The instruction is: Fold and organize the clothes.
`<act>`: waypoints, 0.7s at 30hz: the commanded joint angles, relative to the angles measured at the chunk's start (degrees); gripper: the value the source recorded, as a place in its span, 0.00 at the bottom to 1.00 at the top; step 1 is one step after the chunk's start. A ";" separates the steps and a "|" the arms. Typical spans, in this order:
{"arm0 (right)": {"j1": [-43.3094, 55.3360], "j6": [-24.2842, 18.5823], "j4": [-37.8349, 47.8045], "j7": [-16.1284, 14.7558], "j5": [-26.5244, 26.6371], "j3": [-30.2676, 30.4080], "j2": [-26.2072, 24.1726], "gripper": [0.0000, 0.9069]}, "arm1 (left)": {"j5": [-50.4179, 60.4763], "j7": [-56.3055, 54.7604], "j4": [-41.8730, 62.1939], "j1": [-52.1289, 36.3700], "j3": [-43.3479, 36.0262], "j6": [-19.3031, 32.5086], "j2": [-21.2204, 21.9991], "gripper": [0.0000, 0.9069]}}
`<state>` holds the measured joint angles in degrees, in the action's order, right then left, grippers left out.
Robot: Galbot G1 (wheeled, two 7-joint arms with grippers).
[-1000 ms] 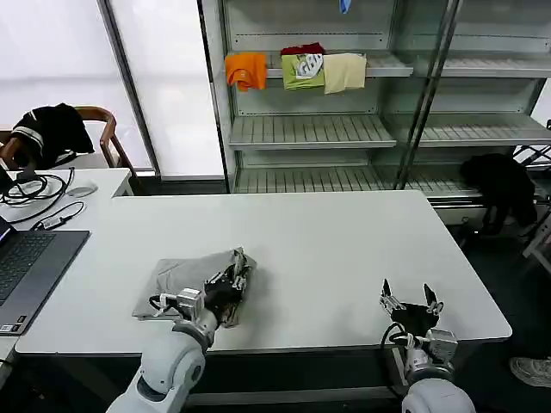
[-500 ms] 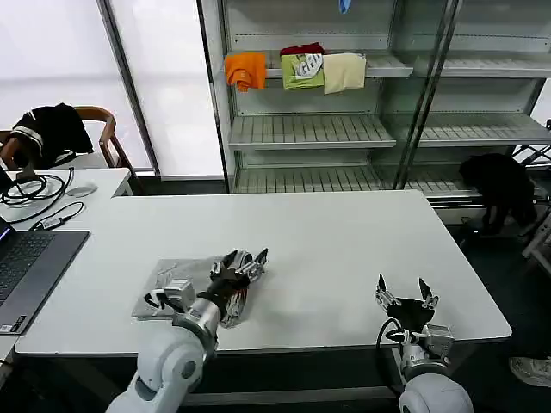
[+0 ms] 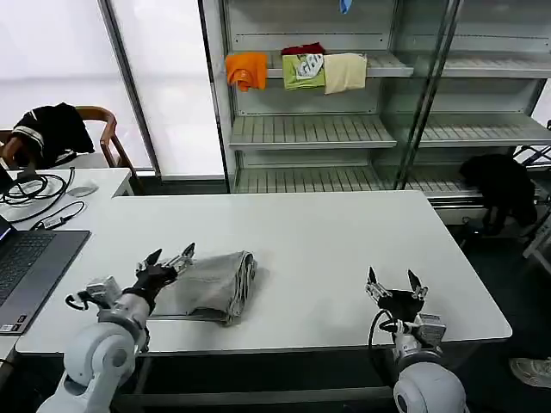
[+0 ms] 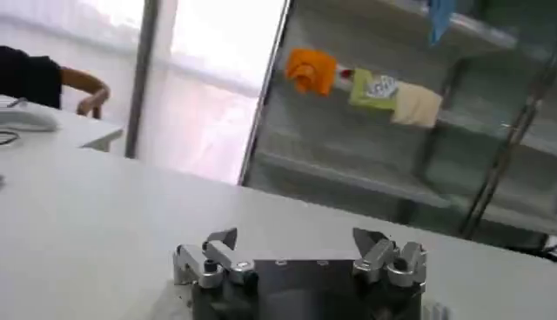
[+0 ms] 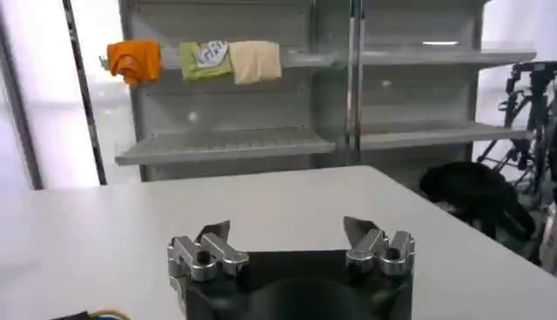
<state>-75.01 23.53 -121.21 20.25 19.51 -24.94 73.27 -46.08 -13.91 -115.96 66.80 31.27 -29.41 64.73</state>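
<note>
The folded grey T-shirt lies on the white table near its front edge, toward 7 o'clock from the table's middle. The left hand hovers at the shirt's 9 o'clock side, just beside its edge, fingers spread open and holding nothing; its open fingers also show in the left wrist view over bare tabletop. The right hand hangs at the table's front edge toward 5 o'clock, well apart from the shirt, its jaws likewise parted and empty.
</note>
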 commanded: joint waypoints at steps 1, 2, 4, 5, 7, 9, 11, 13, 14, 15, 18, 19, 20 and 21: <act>1.17 0.41 0.13 -0.02 0.53 0.20 -0.59 1.00 | 1.23 4.20 3.33 3.55 5.71 0.37 -1.61 1.00; 1.16 0.44 0.12 -0.02 0.52 0.18 -0.63 1.00 | 1.35 4.22 3.26 3.51 5.37 0.34 -1.45 1.00; 1.15 0.48 0.04 -0.01 0.51 0.10 -0.80 1.00 | 2.90 4.51 4.01 2.99 4.27 0.53 -0.89 1.00; 1.11 0.52 0.00 -0.01 0.51 0.07 -0.79 1.00 | 3.81 4.91 4.80 2.67 4.04 0.93 -0.76 1.00; 0.85 0.55 -0.26 -0.01 0.52 -0.12 -0.73 1.00 | 5.04 5.35 7.05 2.03 3.86 1.52 -0.74 1.00; 0.55 0.46 -0.29 0.01 0.54 -0.27 -0.80 1.00 | 4.97 5.76 8.46 1.75 3.95 1.60 -0.90 1.00; 0.35 0.32 -0.18 0.05 0.55 -0.38 -0.86 1.00 | 5.05 6.55 9.39 1.83 3.98 1.78 -1.10 1.00; 0.12 0.20 -0.17 0.03 0.54 -0.48 -0.88 1.00 | 5.33 6.92 10.51 1.75 4.03 1.99 -1.09 1.00; 0.05 0.17 -0.22 0.02 0.54 -0.49 -0.87 1.00 | 5.50 7.07 10.75 1.70 4.08 2.05 -1.07 1.00; -0.06 0.18 -0.29 0.01 0.55 -0.50 -0.83 1.00 | 5.55 7.16 11.76 1.59 4.14 2.36 -1.07 1.00; -0.09 0.17 -0.19 0.02 0.50 -0.51 -0.70 1.00 | 5.47 7.50 12.07 2.01 4.11 2.46 -1.10 1.00; -0.07 0.16 -0.12 0.05 0.48 -0.51 -0.66 1.00 | 5.37 7.81 11.81 2.13 4.08 2.40 -1.10 1.00; -0.05 0.18 -0.09 0.06 0.47 -0.47 -0.63 1.00 | 5.33 7.84 11.79 2.11 4.02 2.31 -1.07 1.00; -0.09 0.15 -0.09 0.05 0.41 -0.45 -0.58 1.00 | 5.38 7.81 11.81 2.02 3.93 2.31 -0.88 1.00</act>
<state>-75.13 23.76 -121.28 20.26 19.92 -25.43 72.70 -41.87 -7.59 -107.49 68.60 34.85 -27.49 63.86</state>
